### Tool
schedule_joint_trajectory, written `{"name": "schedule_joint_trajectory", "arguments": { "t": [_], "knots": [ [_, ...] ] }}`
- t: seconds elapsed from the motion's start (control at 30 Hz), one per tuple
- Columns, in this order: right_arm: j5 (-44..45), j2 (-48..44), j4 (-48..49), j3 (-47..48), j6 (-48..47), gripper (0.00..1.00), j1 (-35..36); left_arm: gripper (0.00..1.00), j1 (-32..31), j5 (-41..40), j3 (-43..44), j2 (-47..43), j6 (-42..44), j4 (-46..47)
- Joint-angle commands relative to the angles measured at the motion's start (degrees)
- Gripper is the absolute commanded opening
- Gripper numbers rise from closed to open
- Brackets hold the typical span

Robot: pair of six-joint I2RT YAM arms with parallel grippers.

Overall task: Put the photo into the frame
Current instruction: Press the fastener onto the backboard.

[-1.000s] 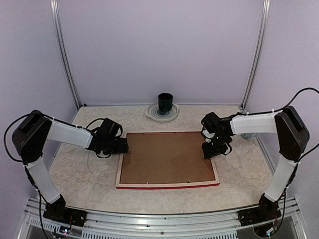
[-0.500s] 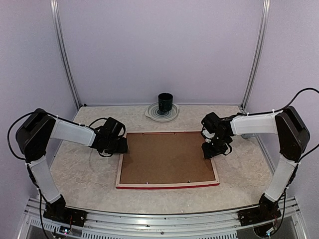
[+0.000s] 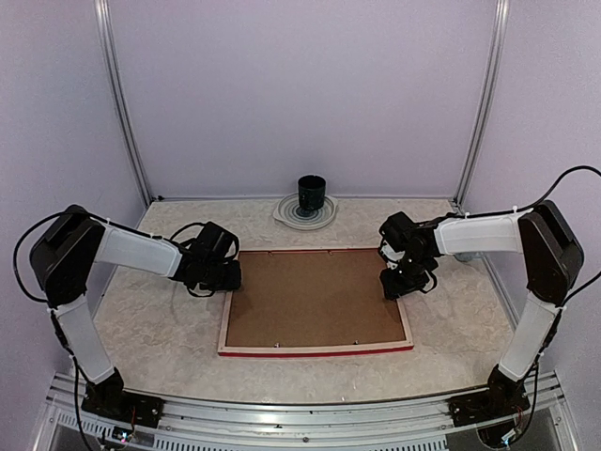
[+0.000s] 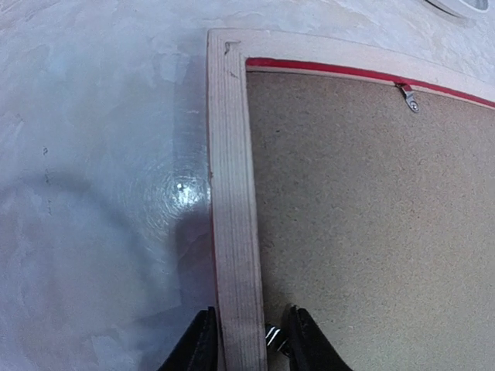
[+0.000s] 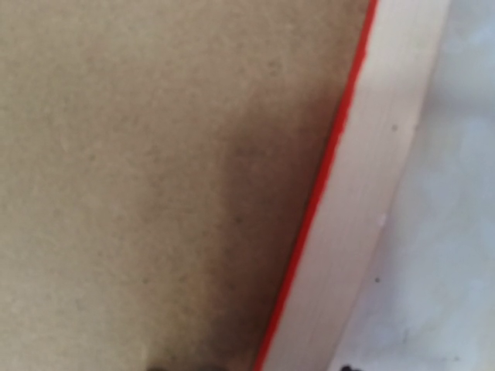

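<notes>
Left claw (image 4: 249, 313) astride the frame's (image 4: 230, 170) pale rail, possibly in contact

- A pale marbled bench (image 3: 169, 329) carries everything
- A brown backing board (image 3: 315, 296) lies flat at the middle of the bench
- A small metal tab (image 4: 410, 98) sits on the board's far edge
- A dark cup (image 3: 312, 194) stands upright on a white plate (image 3: 286, 214) at the back, near the wall
- Plain lilac walls (image 3: 300, 94) enclose the space, with aluminium posts (image 3: 122, 103) in the back corners
- An aluminium rail (image 3: 300, 413) runs along the near edge
</notes>
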Motion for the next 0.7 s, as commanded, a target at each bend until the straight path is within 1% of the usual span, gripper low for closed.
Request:
{"name": "schedule_joint_trajectory", "arguments": {
  "t": [0.0,0.07,0.37,0.67],
  "knots": [
    [-2.4,2.2,0.2,-2.4,-0.2,0.50,1.1,0.22,-0.5,1.9,0.3,-0.6,0.8,-2.3],
    [-2.3,2.1,0.2,-2.4,-0.2,0.51,1.0,0.21,-0.5,2.1,0.3,-0.8,0.7,-2.4],
    [-2.1,1.8,-0.2,-2.4,-0.3,0.51,1.1,0.21,-0.4,2.3,0.7,-0.7,0.6,-2.5],
    [-2.0,1.5,-0.7,-2.1,-0.2,0.51,1.1,0.29,-0.4,2.9,1.8,-1.8,0.8,-2.6]
  ]
}}
